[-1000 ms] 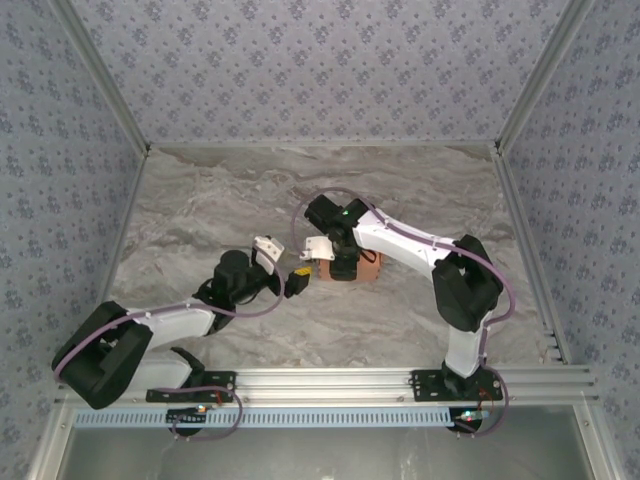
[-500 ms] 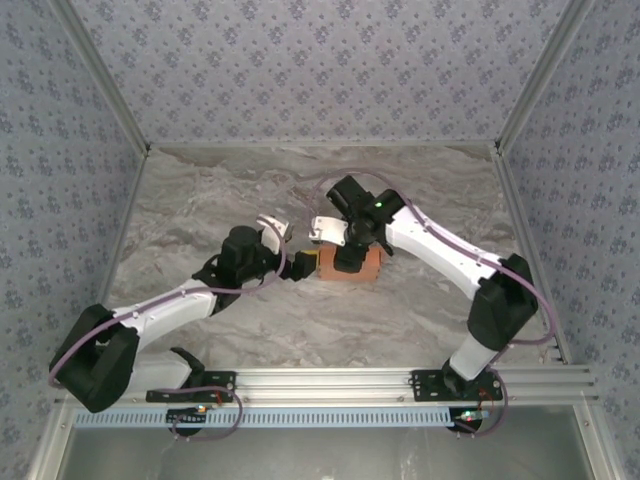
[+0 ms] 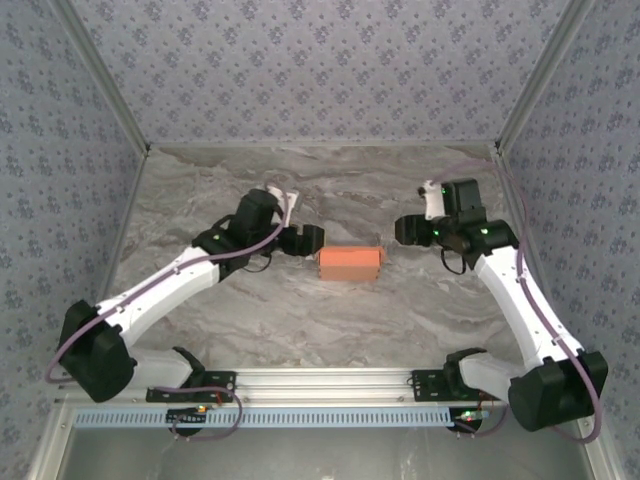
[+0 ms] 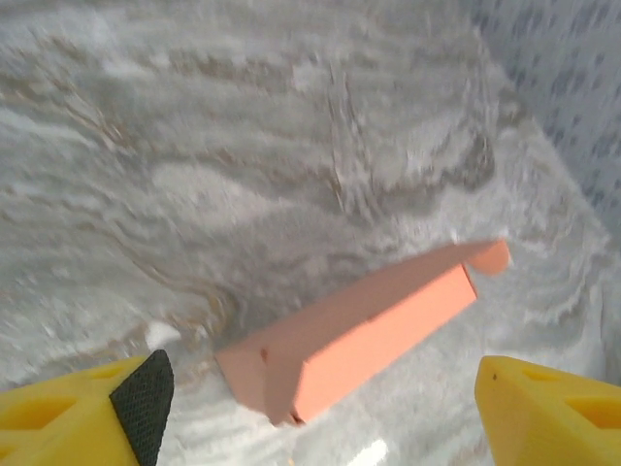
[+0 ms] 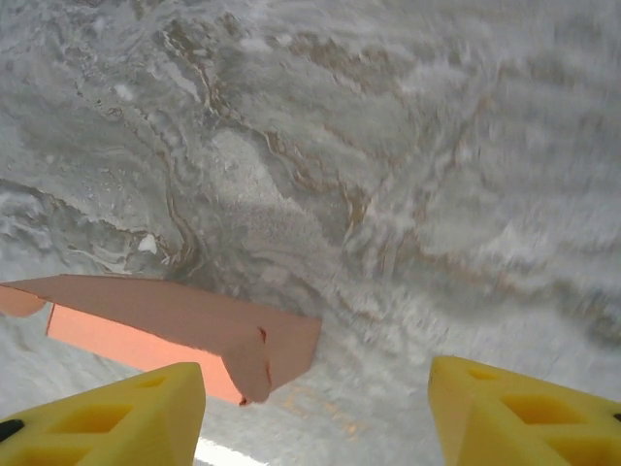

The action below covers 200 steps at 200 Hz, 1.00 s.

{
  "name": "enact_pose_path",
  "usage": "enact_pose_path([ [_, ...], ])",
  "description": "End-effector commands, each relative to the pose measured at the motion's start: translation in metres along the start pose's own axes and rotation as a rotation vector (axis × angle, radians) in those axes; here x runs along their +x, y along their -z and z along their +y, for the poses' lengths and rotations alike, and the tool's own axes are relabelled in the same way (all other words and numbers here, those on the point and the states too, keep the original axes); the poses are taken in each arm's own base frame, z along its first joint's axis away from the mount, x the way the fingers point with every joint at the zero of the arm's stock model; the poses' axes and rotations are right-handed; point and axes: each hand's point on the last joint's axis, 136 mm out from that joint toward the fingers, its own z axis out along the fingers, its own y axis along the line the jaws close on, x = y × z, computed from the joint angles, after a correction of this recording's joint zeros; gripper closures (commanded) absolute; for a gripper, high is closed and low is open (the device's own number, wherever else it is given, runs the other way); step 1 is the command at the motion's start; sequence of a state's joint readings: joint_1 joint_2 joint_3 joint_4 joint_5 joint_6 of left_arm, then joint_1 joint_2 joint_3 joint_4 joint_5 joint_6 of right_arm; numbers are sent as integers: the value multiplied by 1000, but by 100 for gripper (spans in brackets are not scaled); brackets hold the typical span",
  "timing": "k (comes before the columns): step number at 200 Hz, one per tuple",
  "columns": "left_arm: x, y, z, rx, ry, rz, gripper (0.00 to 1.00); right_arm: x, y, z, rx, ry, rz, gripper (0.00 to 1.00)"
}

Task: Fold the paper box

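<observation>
The paper box [image 3: 350, 264] is a small salmon-orange partly folded shape standing up on the marble table [image 3: 300, 320], mid-table. My left gripper [image 3: 305, 240] hovers just off its left end, open and holding nothing. In the left wrist view the box [image 4: 359, 335] lies ahead of the left gripper [image 4: 320, 417], with one end flap showing. My right gripper [image 3: 403, 230] stands open a little off the box's right end, apart from it. In the right wrist view the box [image 5: 175, 325] sits to the left, in front of the right gripper [image 5: 315, 417].
Patterned walls [image 3: 320, 60] close the table in at the back and both sides. An aluminium rail [image 3: 330, 380] carrying the arm bases runs along the near edge. Bare marble lies all around the box.
The right gripper has let go of the box and pulled away to the right. The left arm has stretched out toward the box's left end. The box now lies free.
</observation>
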<state>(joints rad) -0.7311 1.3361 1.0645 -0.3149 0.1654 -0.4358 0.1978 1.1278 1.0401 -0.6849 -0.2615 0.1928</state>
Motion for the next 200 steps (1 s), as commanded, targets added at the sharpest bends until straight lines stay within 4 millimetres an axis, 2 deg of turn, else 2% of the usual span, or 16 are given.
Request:
enact_pose_path([
  [1, 39, -11, 11, -118, 34, 218, 21, 29, -5, 25, -197, -204, 94, 39],
  [21, 51, -28, 18, -171, 75, 292, 37, 42, -18, 30, -239, -222, 158, 44],
  [55, 43, -35, 15, -236, 41, 243, 40, 47, -35, 37, -234, -174, 202, 47],
  [69, 42, -36, 15, -242, 40, 243, 45, 49, -43, 36, -221, -147, 223, 49],
  [123, 42, -41, 9, -249, -13, 236, 49, 53, -63, 35, -165, -39, 285, 55],
  [153, 38, -42, 11, -268, -31, 225, 53, 54, -65, 39, -159, -11, 297, 57],
  [200, 35, -43, 15, -300, -59, 232, 54, 51, -64, 39, -134, 16, 304, 61],
])
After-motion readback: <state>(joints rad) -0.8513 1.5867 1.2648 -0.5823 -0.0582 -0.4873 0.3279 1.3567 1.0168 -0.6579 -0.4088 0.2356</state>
